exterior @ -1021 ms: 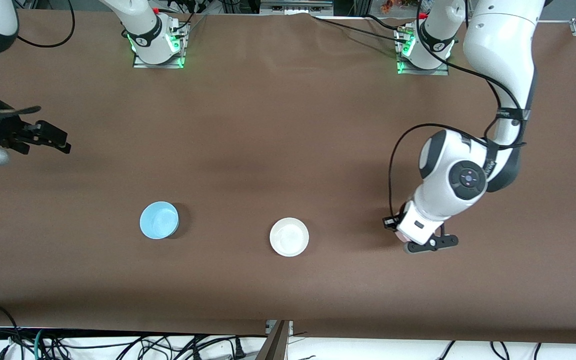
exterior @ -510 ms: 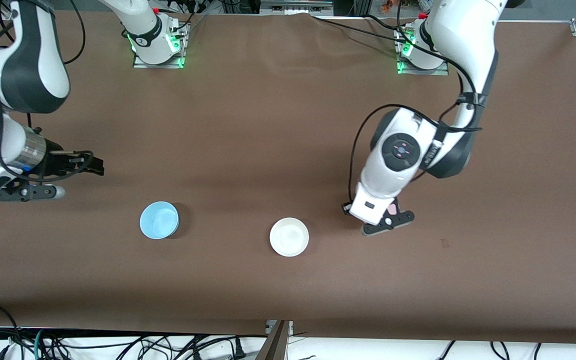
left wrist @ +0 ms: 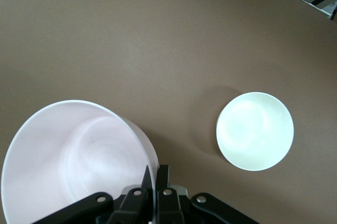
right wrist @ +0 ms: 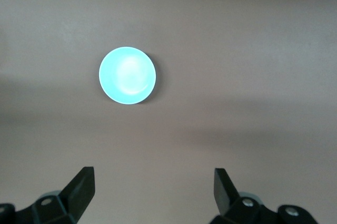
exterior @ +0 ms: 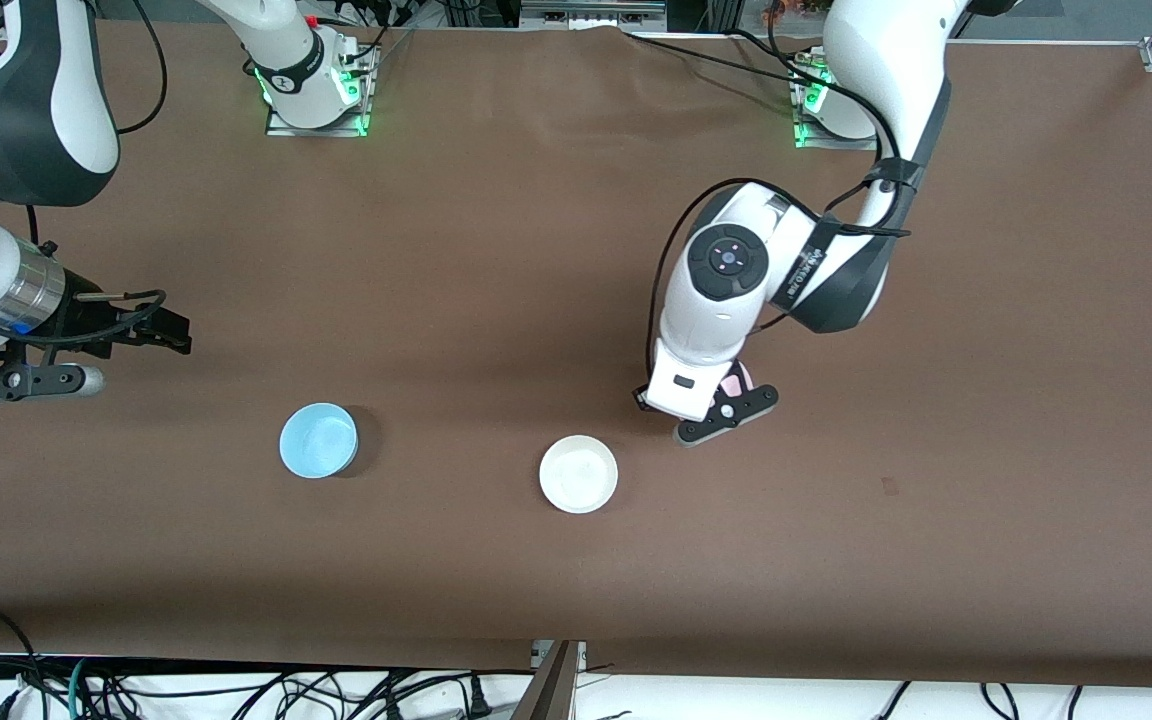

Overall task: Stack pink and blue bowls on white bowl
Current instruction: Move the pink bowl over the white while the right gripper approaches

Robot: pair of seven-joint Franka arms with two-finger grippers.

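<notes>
Aloft, left gripper pinches pink bowl by rim over table, beside white bowl. Right gripper spread wide, hovering near blue bowl toward right arm's end.

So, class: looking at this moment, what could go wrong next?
1. The left gripper pinches only the pink bowl by its rim; it could tilt or slip.
2. It is not yet over the white bowl; releasing now would miss.
3. The right gripper, open, is short of the blue bowl.
</notes>
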